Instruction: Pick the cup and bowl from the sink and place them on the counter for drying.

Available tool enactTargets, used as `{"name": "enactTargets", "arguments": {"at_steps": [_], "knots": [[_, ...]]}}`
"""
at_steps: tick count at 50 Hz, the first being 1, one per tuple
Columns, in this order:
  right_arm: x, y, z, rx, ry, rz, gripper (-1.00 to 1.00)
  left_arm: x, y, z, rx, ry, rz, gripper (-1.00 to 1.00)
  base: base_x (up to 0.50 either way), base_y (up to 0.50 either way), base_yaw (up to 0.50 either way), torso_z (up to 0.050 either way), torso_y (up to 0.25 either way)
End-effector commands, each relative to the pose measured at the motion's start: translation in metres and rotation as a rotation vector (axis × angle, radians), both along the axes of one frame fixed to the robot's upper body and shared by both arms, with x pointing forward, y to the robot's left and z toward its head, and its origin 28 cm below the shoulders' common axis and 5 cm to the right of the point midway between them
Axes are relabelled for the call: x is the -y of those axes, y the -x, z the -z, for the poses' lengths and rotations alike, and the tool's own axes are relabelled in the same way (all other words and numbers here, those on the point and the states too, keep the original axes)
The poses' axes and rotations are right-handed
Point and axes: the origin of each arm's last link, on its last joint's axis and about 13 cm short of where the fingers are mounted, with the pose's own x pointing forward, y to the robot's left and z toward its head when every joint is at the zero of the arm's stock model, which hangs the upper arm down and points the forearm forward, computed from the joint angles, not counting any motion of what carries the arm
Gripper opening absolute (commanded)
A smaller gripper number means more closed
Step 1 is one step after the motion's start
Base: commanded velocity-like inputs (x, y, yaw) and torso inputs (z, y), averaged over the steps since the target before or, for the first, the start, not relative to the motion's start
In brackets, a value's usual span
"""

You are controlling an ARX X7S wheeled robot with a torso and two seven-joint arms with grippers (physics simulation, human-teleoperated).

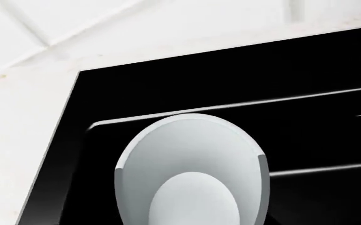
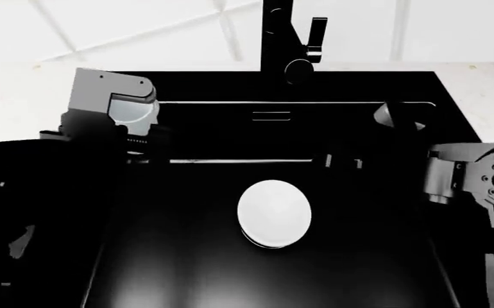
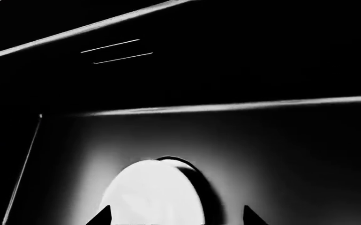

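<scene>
Inside left claw (image 2: 136,115), half-hidden cup (image 1: 193,173)

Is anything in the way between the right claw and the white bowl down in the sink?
Nothing visible is. In the right wrist view the bowl lies just ahead of the right claw, with only bare black sink floor around it. From the head view the bowl sits alone in the basin.
</scene>
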Motion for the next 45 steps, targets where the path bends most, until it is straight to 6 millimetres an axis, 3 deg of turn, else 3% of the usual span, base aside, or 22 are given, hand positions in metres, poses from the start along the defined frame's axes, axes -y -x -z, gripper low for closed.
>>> {"name": "enactTargets", "arguments": {"at_steps": [1, 7, 20, 29, 36, 45], "knots": [[-0.003, -0.043, -0.017, -0.122, 0.050, -0.063, 1.00, -0.012, 0.010, -0.018, 0.022, -0.009, -0.006, -1.00, 0.00, 0.00, 0.00, 0.000, 0.000], [-0.011, -0.055, -0.007, -0.169, 0.073, -0.110, 1.00, -0.022, 0.015, -0.030, 0.025, 0.006, -0.022, -1.00, 0.00, 0.00, 0.00, 0.000, 0.000], [-0.013, -0.054, 0.010, -0.197, 0.068, -0.105, 1.00, -0.043, 0.022, -0.059, 0.060, 0.031, -0.045, -1.00, 0.00, 0.00, 0.00, 0.000, 0.000], [-0.014, -0.054, 0.016, -0.198, 0.060, -0.113, 1.00, -0.068, 0.009, -0.060, 0.064, 0.006, -0.248, -1.00, 0.00, 0.00, 0.00, 0.000, 0.000], [-0.013, -0.053, 0.021, -0.206, 0.051, -0.113, 1.00, -0.099, -0.008, -0.048, 0.030, 0.043, -0.447, -1.00, 0.00, 0.00, 0.00, 0.000, 0.000], [-0.013, -0.054, 0.020, -0.202, 0.051, -0.116, 1.00, -0.122, -0.022, -0.030, 0.016, 0.010, -0.625, -1.00, 0.00, 0.00, 0.00, 0.000, 0.000]]}}
